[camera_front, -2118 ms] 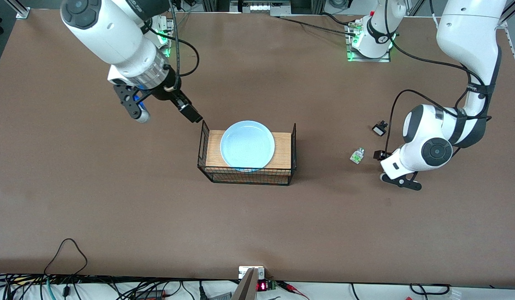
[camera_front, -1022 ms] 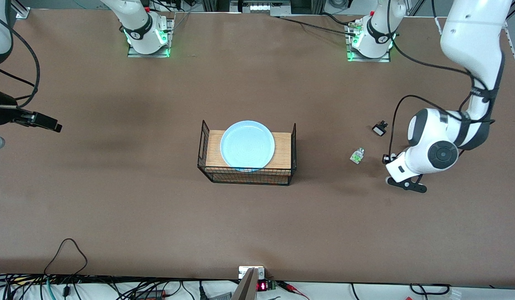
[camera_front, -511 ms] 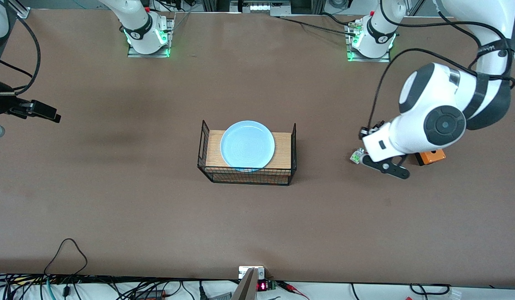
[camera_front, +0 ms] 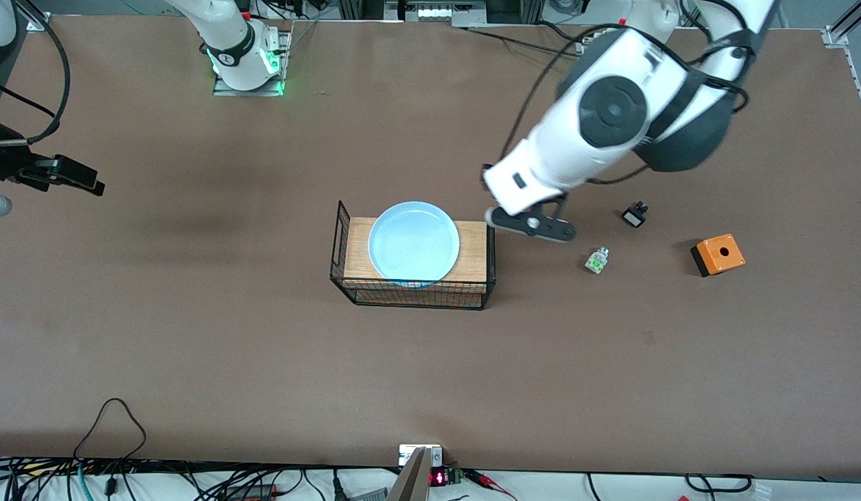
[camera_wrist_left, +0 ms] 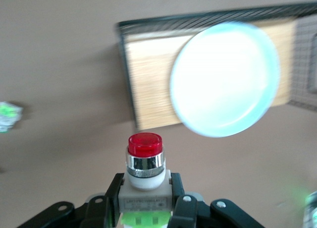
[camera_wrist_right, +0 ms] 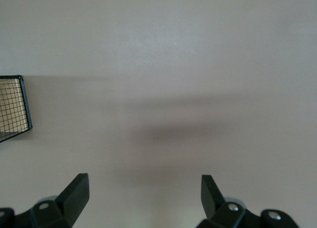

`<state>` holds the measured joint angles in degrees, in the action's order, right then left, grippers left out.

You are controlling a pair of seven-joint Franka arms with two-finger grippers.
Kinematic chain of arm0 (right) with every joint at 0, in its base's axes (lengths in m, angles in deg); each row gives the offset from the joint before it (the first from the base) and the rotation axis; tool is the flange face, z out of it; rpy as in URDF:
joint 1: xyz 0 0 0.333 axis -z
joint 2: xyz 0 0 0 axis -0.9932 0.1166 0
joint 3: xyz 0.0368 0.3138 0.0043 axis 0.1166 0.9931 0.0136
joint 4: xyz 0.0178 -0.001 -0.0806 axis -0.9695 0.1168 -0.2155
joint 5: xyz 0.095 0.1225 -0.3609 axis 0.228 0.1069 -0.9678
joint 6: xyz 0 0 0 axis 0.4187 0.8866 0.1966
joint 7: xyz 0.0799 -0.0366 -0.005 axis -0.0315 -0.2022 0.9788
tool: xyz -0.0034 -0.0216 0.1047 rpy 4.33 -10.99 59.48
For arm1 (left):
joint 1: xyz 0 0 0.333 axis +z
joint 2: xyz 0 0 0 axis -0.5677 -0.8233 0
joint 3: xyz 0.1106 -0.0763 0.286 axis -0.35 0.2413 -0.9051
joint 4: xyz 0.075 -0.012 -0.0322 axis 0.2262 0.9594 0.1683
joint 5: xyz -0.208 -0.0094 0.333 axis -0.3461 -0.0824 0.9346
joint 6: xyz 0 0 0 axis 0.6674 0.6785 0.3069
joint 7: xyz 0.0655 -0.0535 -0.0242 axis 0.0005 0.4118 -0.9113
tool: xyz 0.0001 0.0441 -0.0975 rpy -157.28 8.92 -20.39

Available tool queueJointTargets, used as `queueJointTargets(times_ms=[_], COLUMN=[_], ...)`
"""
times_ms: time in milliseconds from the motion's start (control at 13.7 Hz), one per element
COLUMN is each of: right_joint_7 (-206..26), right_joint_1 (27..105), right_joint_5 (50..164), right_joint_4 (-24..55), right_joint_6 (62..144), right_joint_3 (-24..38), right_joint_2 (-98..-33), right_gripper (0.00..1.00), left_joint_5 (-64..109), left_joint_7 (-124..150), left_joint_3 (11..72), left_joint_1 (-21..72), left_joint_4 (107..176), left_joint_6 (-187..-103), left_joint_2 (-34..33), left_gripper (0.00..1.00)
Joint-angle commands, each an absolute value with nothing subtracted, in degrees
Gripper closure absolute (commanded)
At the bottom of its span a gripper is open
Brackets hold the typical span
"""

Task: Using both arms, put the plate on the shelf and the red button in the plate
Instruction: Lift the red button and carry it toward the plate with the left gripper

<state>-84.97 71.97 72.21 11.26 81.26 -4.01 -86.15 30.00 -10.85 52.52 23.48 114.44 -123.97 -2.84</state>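
Brown tabletop fills the front view. Center frame, the plate (camera_front: 413,241) lies on a wooden board inside a wire basket (camera_front: 491,250). Your left gripper (camera_front: 531,224) hangs over the table just beside the basket's edge, right of center; you can't see its load from here. At right sit a white-green part (camera_front: 597,260), a small black part (camera_front: 634,214) and an orange box (camera_front: 717,255). Your right gripper (camera_front: 54,182) waits at the far left edge.

Left wrist view: fingers clamp the white body of the red button (camera_wrist_left: 145,174), red cap pointing away from the gripper, plate (camera_wrist_left: 225,79) upper right of frame. That grip is hidden in the front view. The button looks light, stiff, probably slick plastic with a metal collar; holding the squarish body seems right, not the round cap. The plate looks rigid, breakable, smooth; take it by the rim.

Right wrist view: right gripper (camera_wrist_right: 143,196) fingers spread wide, nothing between them, only bare table and a basket corner (camera_wrist_right: 15,105) at mid-left.
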Motion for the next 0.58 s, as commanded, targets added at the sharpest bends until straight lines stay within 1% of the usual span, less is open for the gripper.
queueJointTargets(times_ms=[0,292,511], right_joint_7=[-84.58,-85.73,-85.46], right_joint_1=[71.79,70.91,70.73], right_joint_5=[72.12,71.94,71.94], right_joint_4=[12.14,10.73,10.73], right_joint_6=[81.05,81.05,81.05], right_joint_3=[-3.9,-3.99,-3.99], right_joint_2=[-87.55,-87.02,-87.02], right_gripper=[0.0,0.0,0.0], left_joint_5=[31.81,39.46,45.27], left_joint_7=[-13.44,-18.61,-24.15], left_joint_3=[51.54,51.19,48.56], left_joint_1=[20.54,14.57,9.03], left_joint_4=[110.51,110.42,110.16], left_joint_6=[-130.28,-137.67,-139.45], left_joint_2=[-9.36,-14.12,-16.32], left_gripper=[0.83,0.83,0.83])
